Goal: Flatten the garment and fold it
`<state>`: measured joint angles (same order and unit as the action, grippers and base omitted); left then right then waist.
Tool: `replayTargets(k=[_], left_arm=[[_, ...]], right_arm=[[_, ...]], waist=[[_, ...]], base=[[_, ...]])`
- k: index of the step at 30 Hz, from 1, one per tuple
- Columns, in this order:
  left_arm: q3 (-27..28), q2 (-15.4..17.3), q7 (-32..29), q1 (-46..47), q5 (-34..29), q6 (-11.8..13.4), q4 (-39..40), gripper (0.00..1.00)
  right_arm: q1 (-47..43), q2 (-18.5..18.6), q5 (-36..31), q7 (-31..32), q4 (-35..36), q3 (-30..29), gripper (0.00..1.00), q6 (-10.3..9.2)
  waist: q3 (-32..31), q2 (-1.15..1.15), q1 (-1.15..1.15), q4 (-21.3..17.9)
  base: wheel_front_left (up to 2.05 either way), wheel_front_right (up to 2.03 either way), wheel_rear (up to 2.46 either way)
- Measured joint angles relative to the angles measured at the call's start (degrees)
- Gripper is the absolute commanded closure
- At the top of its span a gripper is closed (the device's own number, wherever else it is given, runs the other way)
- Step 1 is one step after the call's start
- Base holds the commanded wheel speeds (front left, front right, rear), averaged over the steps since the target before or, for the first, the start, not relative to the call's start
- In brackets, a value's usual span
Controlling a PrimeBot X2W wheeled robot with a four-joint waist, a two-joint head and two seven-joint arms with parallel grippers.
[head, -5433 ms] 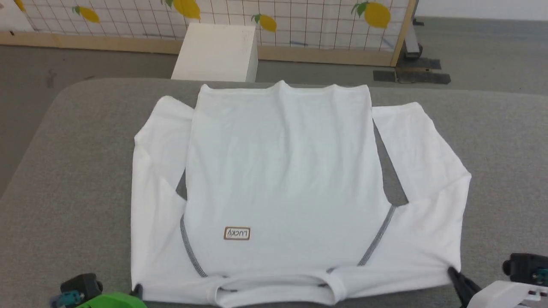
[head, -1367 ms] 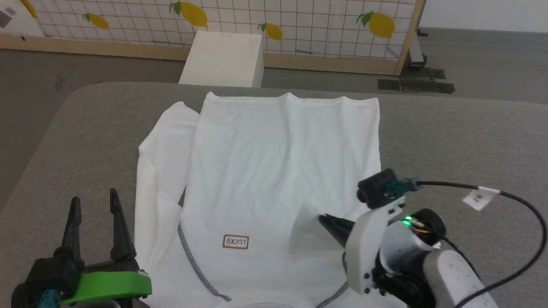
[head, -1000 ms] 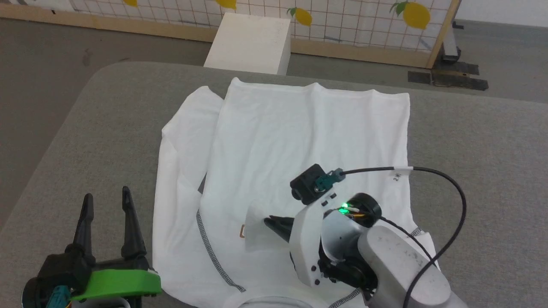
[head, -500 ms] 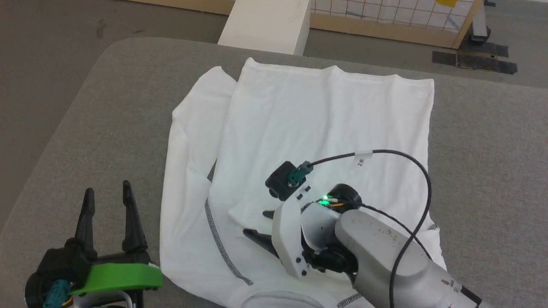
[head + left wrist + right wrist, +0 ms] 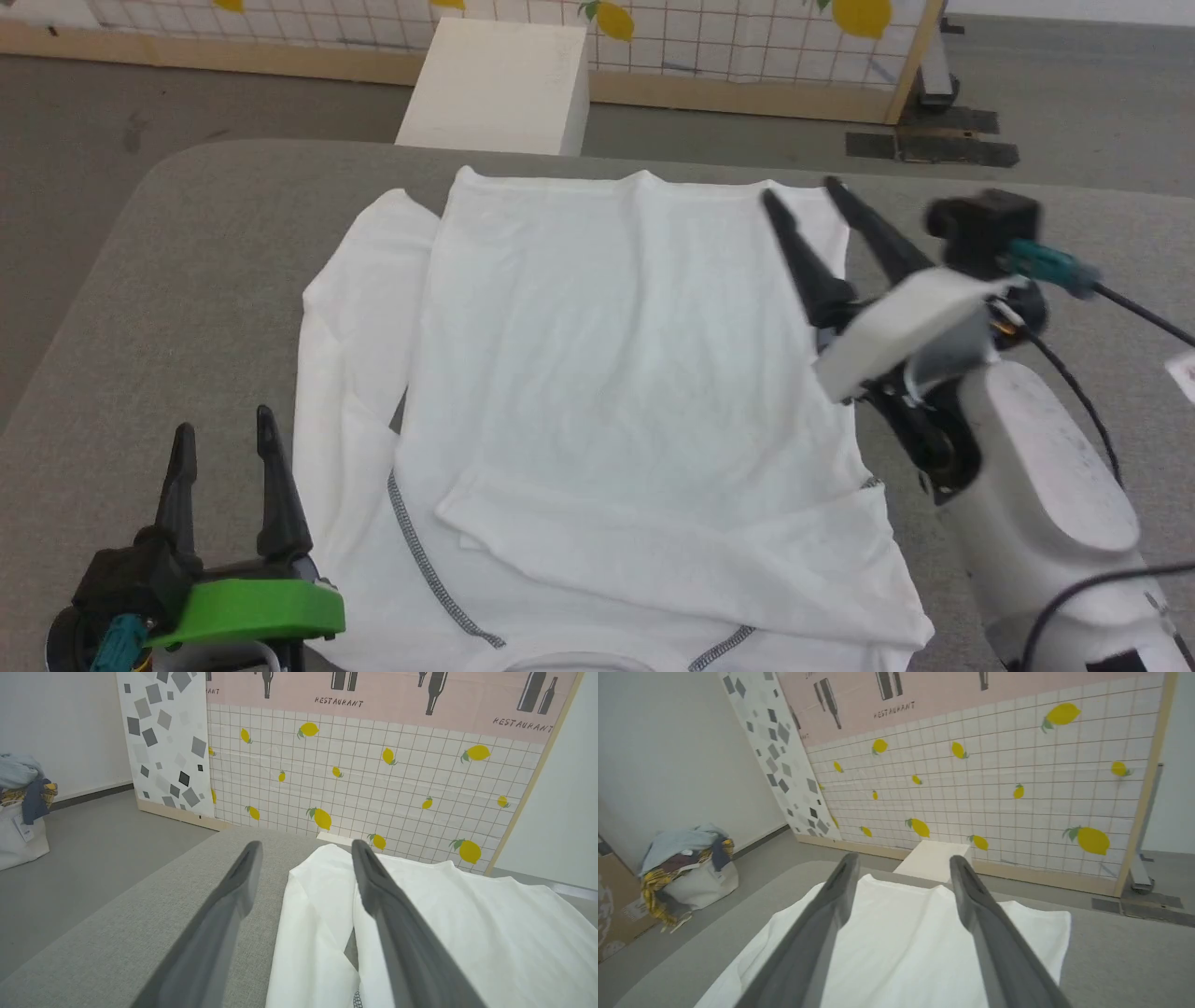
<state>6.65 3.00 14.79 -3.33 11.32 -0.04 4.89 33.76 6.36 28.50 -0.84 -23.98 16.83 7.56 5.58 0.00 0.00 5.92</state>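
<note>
**Both Grippers Wide Open, White Shirt on the Grey Table**

The soft white long-sleeved shirt with grey stitched shoulder lines (image 5: 616, 373) lies in the middle of the head view. It rests on the big grey cloth-covered table (image 5: 187, 280). Its round collar (image 5: 579, 661) is at the bottom edge of the picture, and its straight bottom hem is near the top. One long sleeve (image 5: 653, 551) is folded across the chest, low in the picture, from the lower right toward the middle. The other sleeve (image 5: 345, 355) lies bent along the left side of the shirt. The body of the shirt looks mostly smooth, with a few soft wrinkles.

The left gripper with the green band (image 5: 224, 425) is in the lower left of the head view. Its two dark fingers are spread apart and point up the picture. It is just beside the shirt's left edge, and nothing is between its fingers.

The right gripper on the white arm (image 5: 800, 191) is in the upper right of the head view, at the shirt's right edge. Its fingers are spread wide too, and they hold nothing.

A plain white box (image 5: 499, 84) stands on the floor past the table, at the top. Behind it is a white grid wall panel with yellow lemons (image 5: 1017, 765). A white bag heaped with clothes (image 5: 686, 858) sits at the left of the right wrist view.
</note>
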Motion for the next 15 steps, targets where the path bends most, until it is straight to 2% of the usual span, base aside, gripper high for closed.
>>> replayTargets(k=[5,8,9,12,15], left_arm=[[-0.5,0.0,0.0,0.1,0.0,-0.4,-1.6,0.00],[-1.1,0.0,0.0,0.4,0.0,-0.4,-3.1,0.00],[-1.8,0.0,0.0,2.8,0.3,-0.5,-5.4,0.00],[-1.7,0.0,0.0,6.0,1.4,-1.2,-7.6,0.00],[-1.8,1.0,-0.8,10.8,2.3,-2.9,-10.8,0.00]], right_arm=[[-9.4,-0.4,-7.3,-7.4,5.4,-15.5,0.00,0.00],[-14.9,-1.3,-11.4,-9.5,9.6,-22.2,0.00,0.00],[-22.2,-3.0,-14.3,-10.3,14.6,-27.8,0.00,0.00],[-25.9,-3.3,-13.7,-10.3,16.8,-29.8,0.00,0.00],[-28.0,-3.3,-11.9,-10.3,17.9,-30.4,0.00,0.00]], waist=[[-1.0,0.00,0.00,-2.3],[-1.1,0.00,0.00,-3.1],[-0.4,0.00,0.00,-3.3],[0.7,0.00,0.00,-3.1],[2.1,0.00,0.00,-2.8]], base=[[0.00,0.00,0.00],[0.00,0.00,0.00],[0.00,0.00,0.00],[0.00,0.00,0.00],[0.00,0.00,0.00]])
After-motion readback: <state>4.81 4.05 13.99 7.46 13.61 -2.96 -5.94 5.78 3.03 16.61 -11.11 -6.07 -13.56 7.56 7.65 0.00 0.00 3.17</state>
